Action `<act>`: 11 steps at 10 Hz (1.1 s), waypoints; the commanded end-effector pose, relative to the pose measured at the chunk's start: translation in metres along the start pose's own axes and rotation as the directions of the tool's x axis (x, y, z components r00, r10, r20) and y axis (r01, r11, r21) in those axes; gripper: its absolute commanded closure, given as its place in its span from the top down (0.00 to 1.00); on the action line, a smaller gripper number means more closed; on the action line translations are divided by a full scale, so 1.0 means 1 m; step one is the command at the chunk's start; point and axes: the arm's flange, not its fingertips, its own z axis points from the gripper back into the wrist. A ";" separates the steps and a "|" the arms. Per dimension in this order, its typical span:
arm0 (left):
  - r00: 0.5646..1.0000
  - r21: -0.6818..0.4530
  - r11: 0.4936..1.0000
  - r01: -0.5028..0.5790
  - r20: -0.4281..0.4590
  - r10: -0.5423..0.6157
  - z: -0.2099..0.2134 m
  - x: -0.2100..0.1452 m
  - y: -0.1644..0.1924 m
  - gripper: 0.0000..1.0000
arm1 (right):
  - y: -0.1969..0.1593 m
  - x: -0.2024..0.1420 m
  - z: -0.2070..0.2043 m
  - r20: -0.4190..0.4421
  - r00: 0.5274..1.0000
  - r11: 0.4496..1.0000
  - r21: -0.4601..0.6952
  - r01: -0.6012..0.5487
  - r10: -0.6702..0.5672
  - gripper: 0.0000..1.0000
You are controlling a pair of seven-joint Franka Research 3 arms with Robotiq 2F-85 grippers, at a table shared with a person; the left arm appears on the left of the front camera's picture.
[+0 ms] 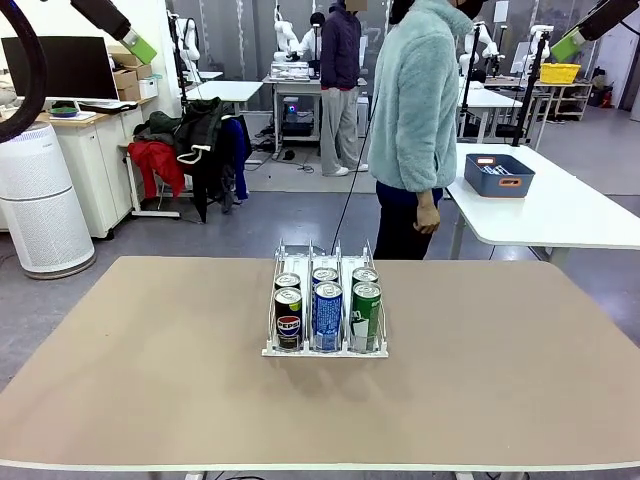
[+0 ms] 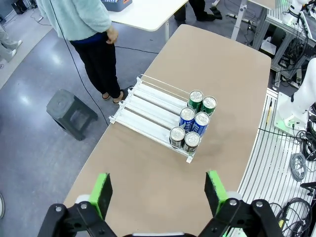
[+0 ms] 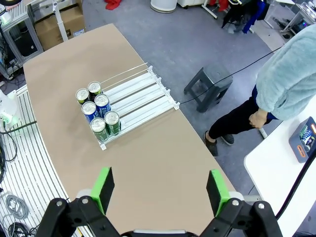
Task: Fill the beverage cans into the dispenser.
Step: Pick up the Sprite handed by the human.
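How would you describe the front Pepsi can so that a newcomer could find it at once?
On the tan table stands a white three-lane dispenser. In its lane on the robot's left, take the can nearest the robot: the Pepsi can. Its dark body and round logo differ from the blue-and-white can and green can beside it.

The front camera sits high above the near edge of the table (image 1: 150, 380), facing across toward the person (image 1: 415, 110). The 2 wrist cameras hang high, looking steeply down from opposite ends. All 3 views share the dispenser (image 1: 300, 262) and cans (image 1: 327, 315).
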 end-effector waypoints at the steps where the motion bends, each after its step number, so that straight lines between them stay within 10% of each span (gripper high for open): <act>1: 1.000 0.000 1.000 -0.001 0.001 0.001 0.001 0.000 -0.001 1.00 | 0.001 0.000 0.000 -0.001 1.000 1.000 0.004 -0.001 0.001 1.00; 11: 1.000 0.000 1.000 -0.001 0.001 0.001 0.001 0.000 -0.001 1.00 | 0.001 0.000 0.000 -0.001 1.000 1.000 0.004 -0.001 0.001 1.00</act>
